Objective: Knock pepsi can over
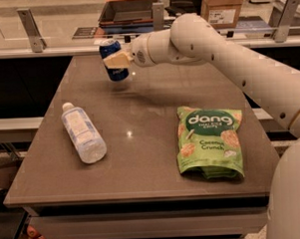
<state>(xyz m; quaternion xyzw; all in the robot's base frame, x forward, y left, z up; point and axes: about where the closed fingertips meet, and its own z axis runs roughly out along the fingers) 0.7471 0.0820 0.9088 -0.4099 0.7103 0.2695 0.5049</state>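
The pepsi can (111,49) is dark blue with a silver top, at the far left of the brown table (141,156). It is tilted, top leaning left, and its bottom looks slightly off the table with a shadow below it. My gripper (117,60) comes in from the right on the white arm (211,44). A cream finger (118,59) lies across the can's front at mid-height and the other finger is hidden behind it. The gripper seems shut on the can.
A clear plastic water bottle (83,133) lies on its side at the left of the table. A green Dang snack bag (210,141) lies flat at the right front. A rail with metal posts (31,31) and shelving runs behind the table's far edge.
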